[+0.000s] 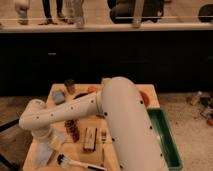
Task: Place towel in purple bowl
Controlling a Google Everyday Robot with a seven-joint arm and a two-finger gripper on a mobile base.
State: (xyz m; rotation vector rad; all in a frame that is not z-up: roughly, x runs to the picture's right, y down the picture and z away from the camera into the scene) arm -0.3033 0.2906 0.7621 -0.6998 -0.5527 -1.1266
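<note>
Light wood tabletop [37, 156], viewed from behind the robot and slightly above. The white arm [120, 117] enters from the near right corner, crosses the middle of the table and bends at an elbow over the left edge. From there it turns down toward the near left corner. The gripper [53, 145] is low at the end of that wrist, close to the near left corner. A pale, crumpled towel [43, 154] lies on the wood at the same corner. Gripper and towel overlap from here, so I cannot tell how far the tool is open or whether it has hold of the cloth. Just right of the gripper, along the near edge, lies a brush [75, 162] with a dark head and a pale handle pointing right. Above the brush, toward the table's middle, a reddish-brown packet [72, 130] stands beside a wooden block [90, 139], the two near each other but apart. By the far left corner are a grey-blue block [59, 96] and a dark can [70, 86], the can nearer the far edge. An orange item [92, 89] and a dark rounded shape [80, 95] show just over the top of the arm near the far edge, too hidden to identify. A green bin [169, 142] runs along the right edge of the table.
</note>
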